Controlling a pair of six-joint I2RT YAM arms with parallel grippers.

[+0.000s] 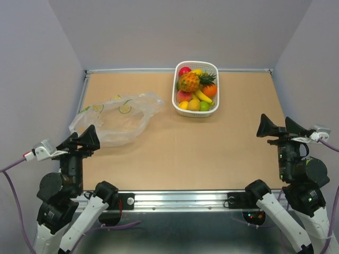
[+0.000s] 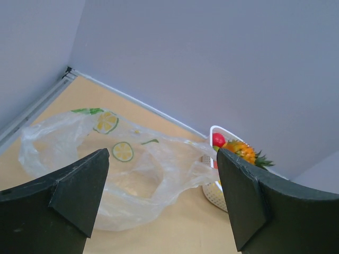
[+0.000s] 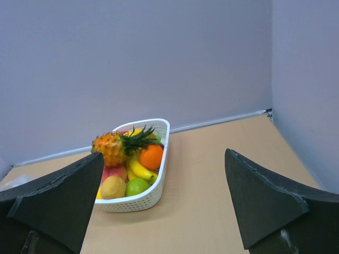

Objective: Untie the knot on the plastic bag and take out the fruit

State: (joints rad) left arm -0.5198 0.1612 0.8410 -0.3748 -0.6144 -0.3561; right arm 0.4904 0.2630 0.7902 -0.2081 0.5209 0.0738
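Observation:
The clear plastic bag (image 1: 116,119) with citrus-slice prints lies flat and empty on the left of the table. It also shows in the left wrist view (image 2: 137,174). I see no knot; its end toward the basket is loose. The fruit sits in the white basket (image 1: 196,63): pineapple (image 1: 189,82), orange (image 1: 210,90), peach (image 1: 184,96), yellow oval fruit (image 1: 194,105), green fruit (image 1: 204,106). The right wrist view shows the pineapple (image 3: 108,147) and orange (image 3: 151,156). My left gripper (image 1: 80,140) is open and empty, high above the table. My right gripper (image 1: 279,128) is open and empty, at the right edge.
A red apple (image 1: 184,70) and bananas (image 3: 139,170) also lie in the basket (image 3: 159,185) at the back centre. Grey walls close in the table on the left, back and right. A metal rail (image 1: 175,198) runs along the near edge.

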